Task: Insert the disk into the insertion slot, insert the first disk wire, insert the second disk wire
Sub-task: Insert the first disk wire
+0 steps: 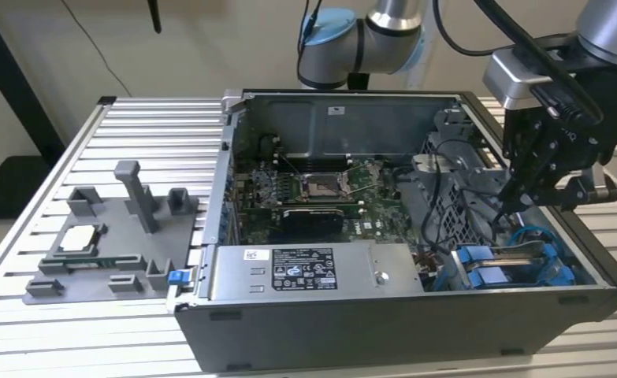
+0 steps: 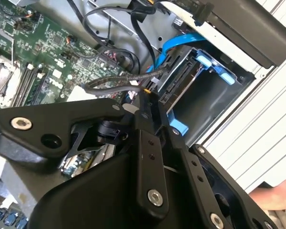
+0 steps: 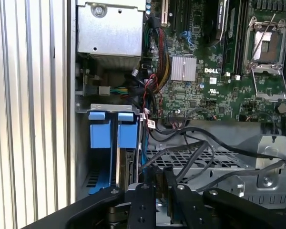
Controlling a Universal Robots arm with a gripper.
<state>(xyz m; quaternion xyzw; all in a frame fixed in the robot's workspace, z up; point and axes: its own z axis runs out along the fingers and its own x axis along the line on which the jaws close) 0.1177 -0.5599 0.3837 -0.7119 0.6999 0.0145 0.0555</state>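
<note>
The disk (image 3: 129,168) stands on edge in the insertion slot (image 3: 96,162), its blue caddy tabs (image 3: 127,133) facing up; in the exterior view the disk (image 1: 514,254) sits at the open case's near corner on the exterior view's right. My gripper (image 1: 512,198) hangs just above that corner. In the second wrist view the gripper (image 2: 146,94) looks shut on the end of a black disk wire (image 2: 109,81), right beside the disk's connector edge (image 2: 177,81). A bright blue wire (image 2: 178,44) curves down to the same edge.
The open case (image 1: 392,331) lies on a slatted aluminium table (image 1: 140,118). Motherboard and socket (image 1: 319,185) fill its middle, a labelled metal box (image 1: 302,272) its near side. Loose black cables (image 3: 190,152) cross a perforated cage near the gripper. A grey fixture (image 1: 109,236) stands on the exterior view's left.
</note>
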